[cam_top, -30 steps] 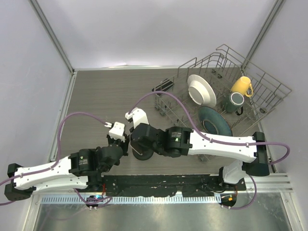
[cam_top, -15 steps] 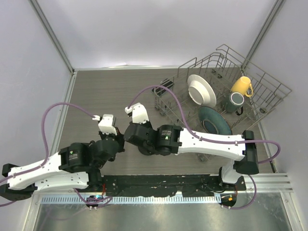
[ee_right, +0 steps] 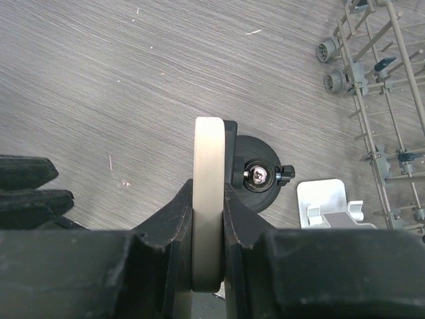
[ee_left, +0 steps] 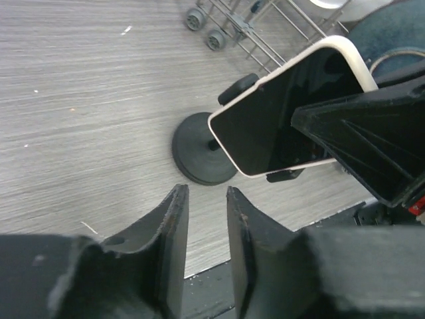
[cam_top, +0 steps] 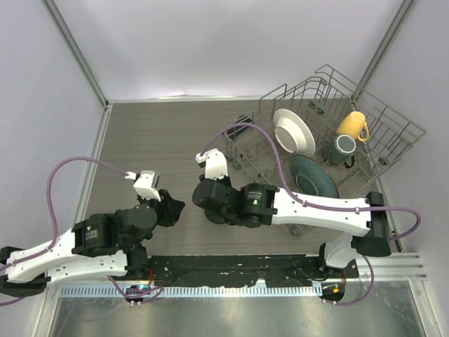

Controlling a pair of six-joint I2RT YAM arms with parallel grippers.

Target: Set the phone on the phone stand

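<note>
Your left gripper [ee_left: 206,193] has drawn back from the phone stand [ee_left: 196,156] since a second ago, and its fingers are now slightly apart and empty. Your right gripper [ee_right: 208,194] stays clamped on the phone [ee_left: 285,113], white-rimmed and dark-screened, tilted just above the stand's round black base.

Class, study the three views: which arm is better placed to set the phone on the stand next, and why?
Right. The right gripper clamps the phone edge-on, close by the phone stand. The left gripper is empty, jaws slightly apart, off to the side.
</note>
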